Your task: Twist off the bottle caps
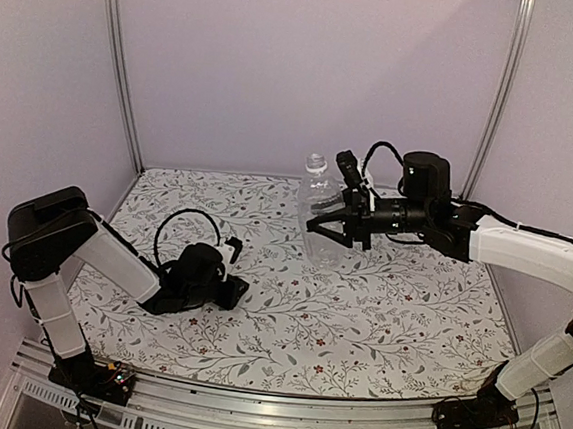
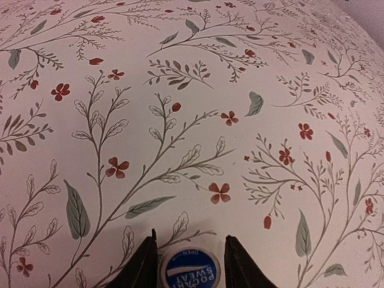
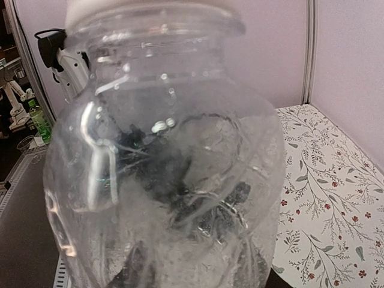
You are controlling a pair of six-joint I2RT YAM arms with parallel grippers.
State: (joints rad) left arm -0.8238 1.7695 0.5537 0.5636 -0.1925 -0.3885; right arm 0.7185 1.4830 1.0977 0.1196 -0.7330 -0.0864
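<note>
Bottle of plain clear plastic point(image 1: 321, 189) is held upright in the air above the worktop point(image 1: 388, 314), which is covered by a pale cloth printed with grey sprigs and small red flowers. The bottle is toward the far side of that cloth, and its narrow neck rises above the arm that holds it. The right end effector point(image 1: 321, 225) comes at the bottle from the right with its black fingers on either side of the lower body, and it is grasping it. In the right wrist view the bottle point(image 3: 168, 150) fills almost the whole picture and the dark fingers show only blurred through its wall. To the left of the bottle and nearer the arm bases, well apart from it, the left arm lies low over the cloth. Its wrist view shows a small round blue plastic screw cap point(image 2: 191, 269) with white lettering, printed top facing the camera, lying between the two black fingertips of the left end effector point(image 2: 191, 235). The tips stand just beside the cap's rim on both sides — whether they are clenched on it or released, I cannot tell.
</note>
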